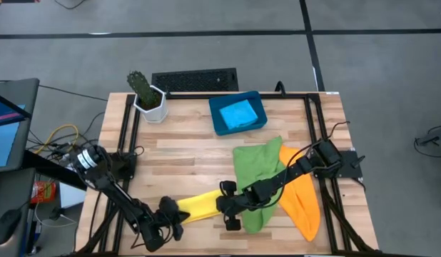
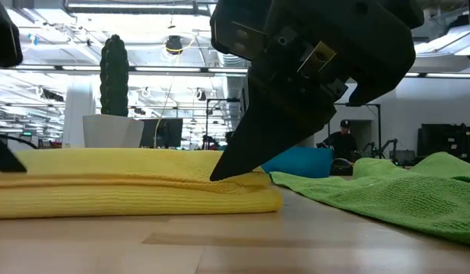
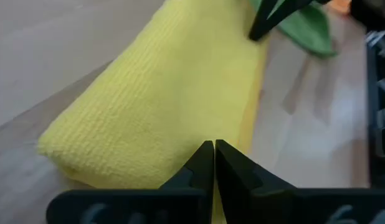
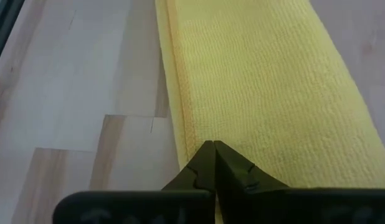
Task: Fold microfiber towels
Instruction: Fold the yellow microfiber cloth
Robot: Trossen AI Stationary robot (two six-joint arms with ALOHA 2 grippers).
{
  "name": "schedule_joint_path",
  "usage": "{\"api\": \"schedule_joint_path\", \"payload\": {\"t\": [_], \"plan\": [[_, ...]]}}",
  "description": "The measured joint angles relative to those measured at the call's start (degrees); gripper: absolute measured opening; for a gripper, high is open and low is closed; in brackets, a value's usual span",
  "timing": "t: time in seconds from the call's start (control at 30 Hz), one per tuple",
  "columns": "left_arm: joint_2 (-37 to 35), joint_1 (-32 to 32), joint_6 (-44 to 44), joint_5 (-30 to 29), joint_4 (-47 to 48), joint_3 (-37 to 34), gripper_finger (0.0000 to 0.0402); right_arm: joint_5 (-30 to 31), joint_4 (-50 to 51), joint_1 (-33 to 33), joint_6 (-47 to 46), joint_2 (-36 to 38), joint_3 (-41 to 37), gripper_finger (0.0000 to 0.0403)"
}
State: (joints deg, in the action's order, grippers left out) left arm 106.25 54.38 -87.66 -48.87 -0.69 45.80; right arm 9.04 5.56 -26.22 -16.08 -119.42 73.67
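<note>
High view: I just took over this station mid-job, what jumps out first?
The yellow towel, folded into a long strip near the table's front edge, has both arms on it: the left end effector is shut on one end, the right end effector shut on the other. Just right of it lie the rumpled green towel and orange towel, unfolded and overlapping. At the back, the light blue towel sits folded in a dark-blue tray.

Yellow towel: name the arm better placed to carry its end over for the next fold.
Probably either: left gripper and right gripper are each shut at opposite ends of the yellow towel.
</note>
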Motion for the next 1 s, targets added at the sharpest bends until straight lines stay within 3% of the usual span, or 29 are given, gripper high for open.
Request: {"api": "schedule_joint_path", "payload": {"t": [0.2, 0.4, 0.73, 1.0], "plan": [[0.75, -0.03, 0.31, 2.81, 0.03, 0.0, 0.0001, -0.03, -1.02, -0.06, 0.75, 2.11, -0.06, 0.0017], [0.75, -0.05, 0.99, 3.48, 0.03, 0.0, 0.0, 1.34, -15.1, -0.07, 1.55, 3.2, 0.0, 0.0019], [0.75, -0.16, 0.96, 3.69, 0.05, 0.0, 0.0, 2.88, -37.6, 0.83, -4.47, -9.62, 0.2, 0.0018], [-0.14, -0.16, -0.09, 5.36, 0.59, 0.0, 0.0, 2.84, -43.15, -0.2, -10.26, -16.8, 0.42, 0.0015]]}}
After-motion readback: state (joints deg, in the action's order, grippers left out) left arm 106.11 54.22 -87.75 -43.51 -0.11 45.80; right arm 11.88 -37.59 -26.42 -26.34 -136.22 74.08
